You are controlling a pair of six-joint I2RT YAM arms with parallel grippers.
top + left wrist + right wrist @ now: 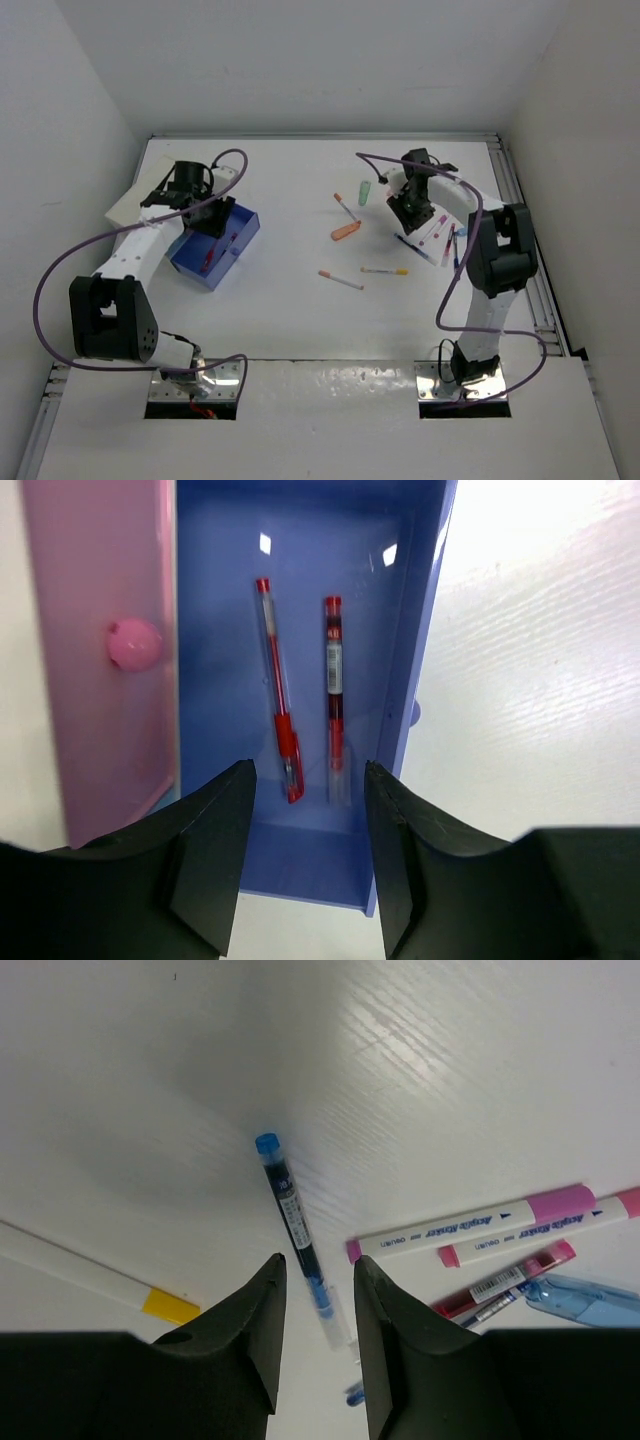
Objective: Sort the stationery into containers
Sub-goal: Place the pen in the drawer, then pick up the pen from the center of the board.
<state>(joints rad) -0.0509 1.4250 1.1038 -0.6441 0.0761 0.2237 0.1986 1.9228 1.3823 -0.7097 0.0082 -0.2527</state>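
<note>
1. Two red pens [278,680] with clear barrels are seen side by side inside the blue box [420,630].
2. The left gripper [305,780] is held open and empty just above them.
3. A thin blue pen [293,1210] is seen flat on the table [150,1040], between the narrow, part-open jaws of the right gripper [320,1270].

Bright, even overhead light; soft shadows, slight glare.
The white table [300,200] read almost washed out, its shadows faint and diffuse. Two small white highlights glinted on the blue box [220,610] floor, and a streaky sheen crossed the tabletop in the right wrist view. The right gripper [319,1270] showed near-black, slightly soft, close to the lens.
</note>
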